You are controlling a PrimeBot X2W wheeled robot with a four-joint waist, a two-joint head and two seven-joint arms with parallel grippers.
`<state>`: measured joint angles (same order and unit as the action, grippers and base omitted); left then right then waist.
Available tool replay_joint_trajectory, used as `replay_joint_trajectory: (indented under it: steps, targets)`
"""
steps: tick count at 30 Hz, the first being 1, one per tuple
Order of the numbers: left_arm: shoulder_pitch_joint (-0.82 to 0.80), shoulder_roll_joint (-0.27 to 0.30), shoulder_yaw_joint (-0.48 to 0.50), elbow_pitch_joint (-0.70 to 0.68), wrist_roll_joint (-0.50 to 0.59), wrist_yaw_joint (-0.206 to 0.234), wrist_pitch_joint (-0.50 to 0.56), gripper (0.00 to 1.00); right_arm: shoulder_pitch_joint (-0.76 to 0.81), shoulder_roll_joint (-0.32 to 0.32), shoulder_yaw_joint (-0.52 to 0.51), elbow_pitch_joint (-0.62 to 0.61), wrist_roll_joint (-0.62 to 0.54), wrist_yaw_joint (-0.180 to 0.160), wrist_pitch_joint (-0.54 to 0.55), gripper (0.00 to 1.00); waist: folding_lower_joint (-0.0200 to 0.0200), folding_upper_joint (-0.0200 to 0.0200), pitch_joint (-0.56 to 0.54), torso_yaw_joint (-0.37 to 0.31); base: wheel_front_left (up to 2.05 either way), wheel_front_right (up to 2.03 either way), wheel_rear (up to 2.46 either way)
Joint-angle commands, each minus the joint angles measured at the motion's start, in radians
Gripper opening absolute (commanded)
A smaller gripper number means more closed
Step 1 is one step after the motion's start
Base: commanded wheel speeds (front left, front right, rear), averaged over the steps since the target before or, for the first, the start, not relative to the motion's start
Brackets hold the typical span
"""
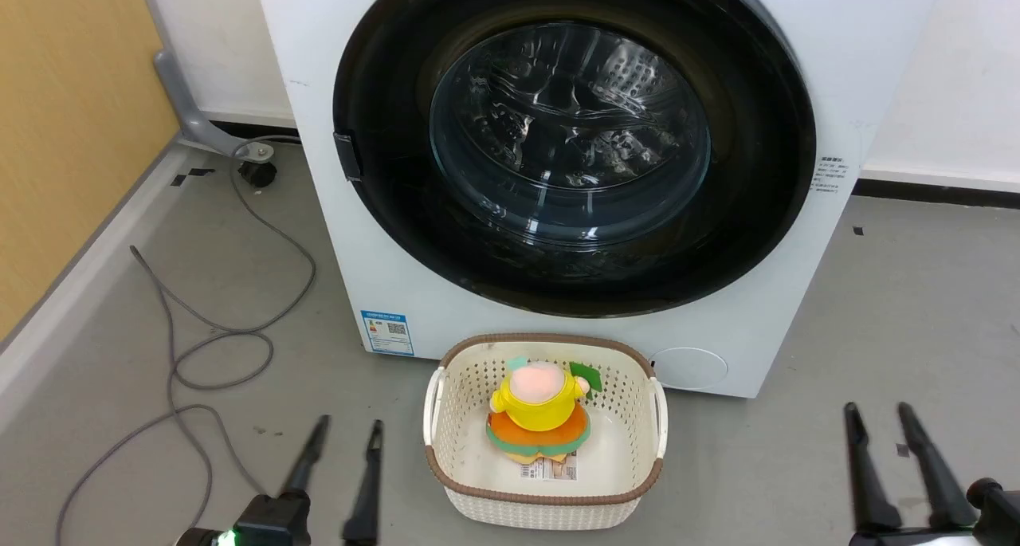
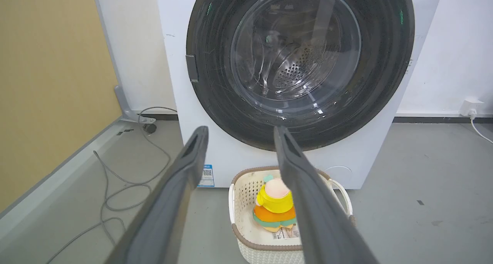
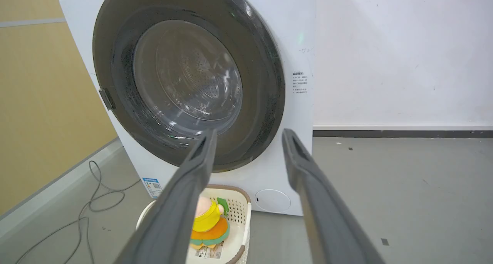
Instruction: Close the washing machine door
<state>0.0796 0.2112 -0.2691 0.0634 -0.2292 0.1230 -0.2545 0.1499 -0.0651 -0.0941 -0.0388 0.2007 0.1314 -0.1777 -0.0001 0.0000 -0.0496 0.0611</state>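
Note:
The washing machine [image 1: 335,76] [image 2: 173,83] [image 3: 300,44] is a white box standing on the floor ahead. Its round glossy black door [image 1: 757,235] [image 2: 385,83] [image 3: 265,102] lies flush against the front, and the steel drum shows through the clear window. A small latch tab sits on the door's left rim. My left gripper [image 1: 348,432] [image 2: 240,131] is open, low at the left and well short of the machine. At the lower right, my right gripper [image 1: 879,413] [image 3: 248,135] is also open. Nothing is between either pair of fingers.
A cream perforated basket [image 1: 454,482] [image 2: 240,202] [image 3: 246,214] holding a yellow and orange plush toy [image 1: 542,410] stands on the floor right before the machine, between my grippers. Grey cables [image 1: 215,339] loop over the floor at the left, by a tan wall panel [image 1: 64,131].

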Motion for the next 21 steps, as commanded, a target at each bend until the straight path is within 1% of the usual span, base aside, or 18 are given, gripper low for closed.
replay_joint_trajectory:
  steps: [1,21]
  targets:
    - [0.0,0.0,0.0,0.0,0.0,0.0,0.0,0.0,0.0,0.0,0.0,0.0,0.0,0.0,0.0,0.0,0.0001,0.0,0.0,0.0,0.0,0.0,0.0]
    - [-0.011,-0.023,0.037,-0.009,0.031,-0.017,0.035,0.0,-0.021,0.002,0.014,0.005,-0.028,0.0,0.025,0.0,0.0001,0.0,0.007,-0.008,0.0,0.0,0.0]
